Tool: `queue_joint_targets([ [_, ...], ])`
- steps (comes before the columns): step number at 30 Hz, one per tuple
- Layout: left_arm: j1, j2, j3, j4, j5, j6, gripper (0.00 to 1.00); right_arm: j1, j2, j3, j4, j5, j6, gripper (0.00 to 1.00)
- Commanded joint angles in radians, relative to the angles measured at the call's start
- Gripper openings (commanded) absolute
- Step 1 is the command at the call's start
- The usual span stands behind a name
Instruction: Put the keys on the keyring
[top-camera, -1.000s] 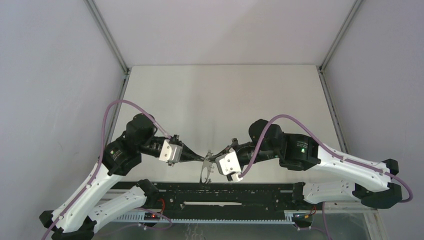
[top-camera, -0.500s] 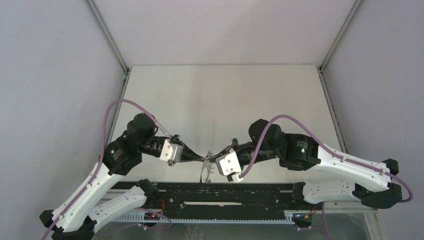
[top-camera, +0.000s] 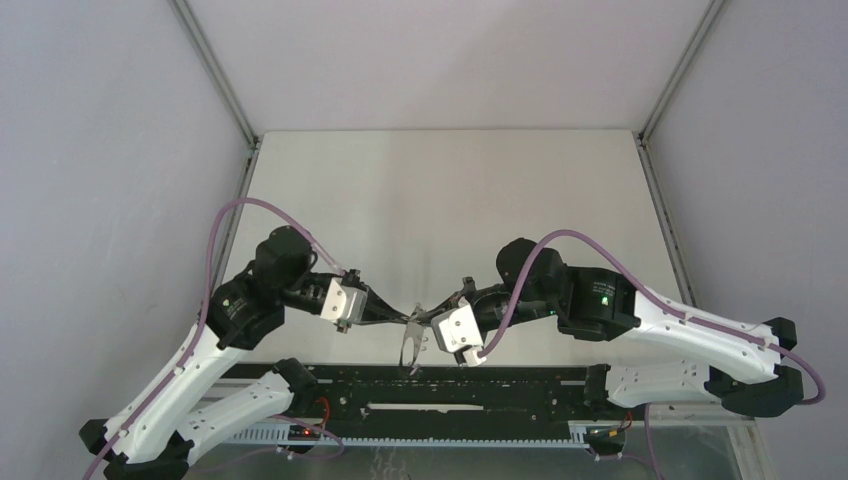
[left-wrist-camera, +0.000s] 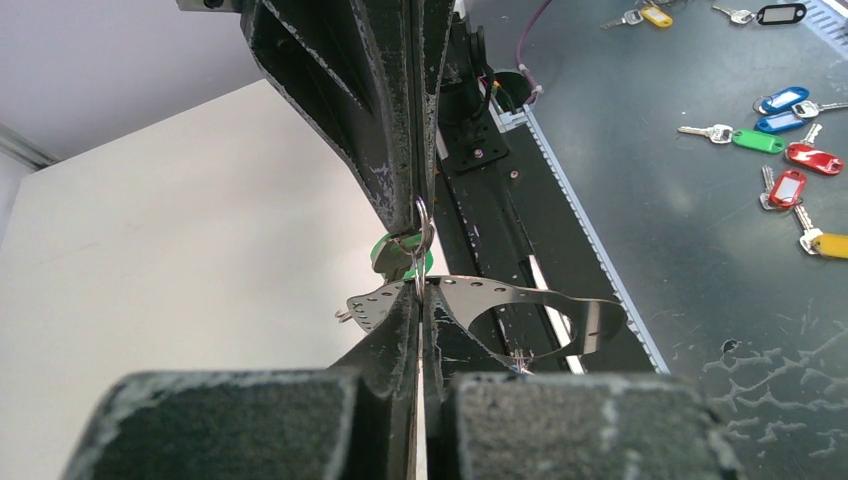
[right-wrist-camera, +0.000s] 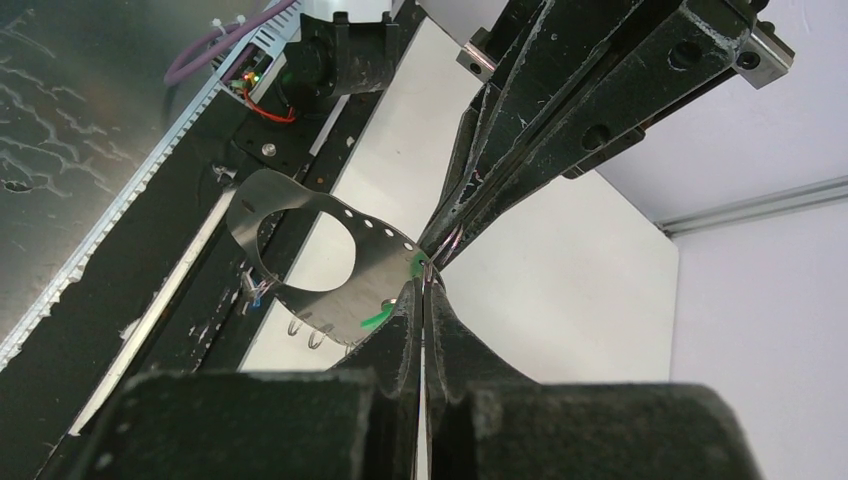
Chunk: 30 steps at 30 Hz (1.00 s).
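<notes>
Both arms meet tip to tip over the middle of the counter's near edge, held up off the surface. Left gripper: jaws pressed together, apparently nipping the rim of the keyring, whose perforated band curls away toward the near edge. Right gripper: jaws likewise closed to a slit, seemingly on the small wire loop of the green-headed key, right against the band. Exactly where each pinch ends is hard to tell, since the tips crowd each other. Blue-headed keys visible among the spares on the dark bench. The band looks thin, springy and light. I'd expect it to flex and swing if gripped far from the working loop, so hold the rim just beside that loop. The key is light, with a slick metal blade, and its plastic head or loop gives the safer hold. Counter is pale, matte and bare toward the far corners. A black rail runs along the near edge. Grey walls enclose the other three sides. Spare tagged keys lie on the dark bench beyond the rail.
</notes>
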Motion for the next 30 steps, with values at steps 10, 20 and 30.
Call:
queue_joint_targets([
  [10, -0.007, 0.008, 0.035, 0.044, 0.000, -0.023, 0.00, -0.002, 0.009, 0.041, 0.070, -0.039, -0.016, 0.00],
  [20, -0.008, 0.009, 0.030, 0.063, 0.000, -0.038, 0.00, -0.002, 0.015, 0.041, 0.081, -0.042, -0.017, 0.00],
  [30, -0.007, 0.008, 0.025, 0.065, 0.004, -0.020, 0.00, -0.026, 0.032, 0.042, 0.095, -0.072, -0.021, 0.00],
])
